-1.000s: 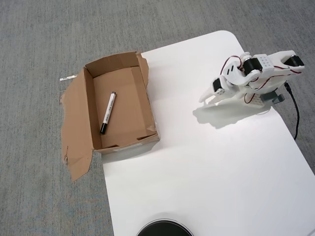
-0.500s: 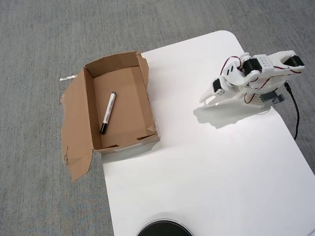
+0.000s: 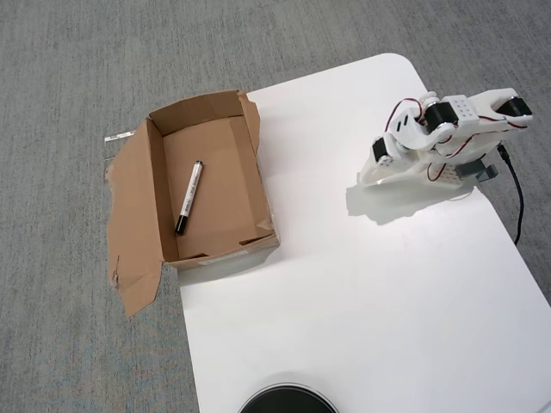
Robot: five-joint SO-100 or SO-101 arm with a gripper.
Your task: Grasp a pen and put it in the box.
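The white pen point(image 3: 189, 197) with its black cap lies inside the brown cardboard box point(image 3: 244, 203), slanting along the box floor, cap end toward the lower left. The box stands at the left edge of the white table point(image 3: 362, 292), with a torn flap sticking out over the carpet. My white gripper point(image 3: 365, 178) is far to the right of the box, low over the table near the arm's base. It looks shut, and nothing is between its fingers.
A black round object point(image 3: 287, 400) pokes in at the bottom edge. A black cable point(image 3: 518, 200) runs down the table's right side. Grey carpet point(image 3: 69, 86) surrounds the table.
The gripper's tip has drawn in slightly to the right and its jaws have come together. Pen and box have not moved.
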